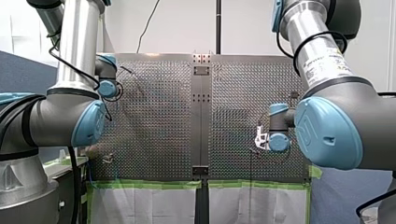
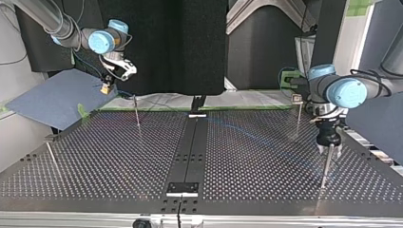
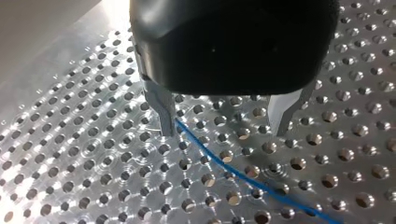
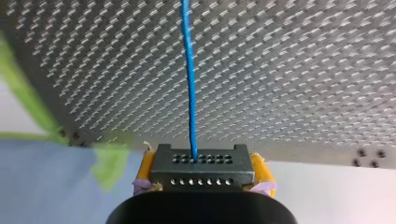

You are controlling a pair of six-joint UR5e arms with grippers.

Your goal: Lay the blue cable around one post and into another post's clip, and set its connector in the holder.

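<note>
My left gripper (image 3: 224, 123) points down, jaws apart over the blue cable (image 3: 219, 158). Right wrist view shows my right gripper (image 4: 201, 171) clamping the connector (image 4: 201, 161).

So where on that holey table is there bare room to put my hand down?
By the top view, the near left part of the table is bare, between the strip and the edge post. The right half is crowded: the cable crosses it, and my left gripper, open, hangs at the near post.
</note>
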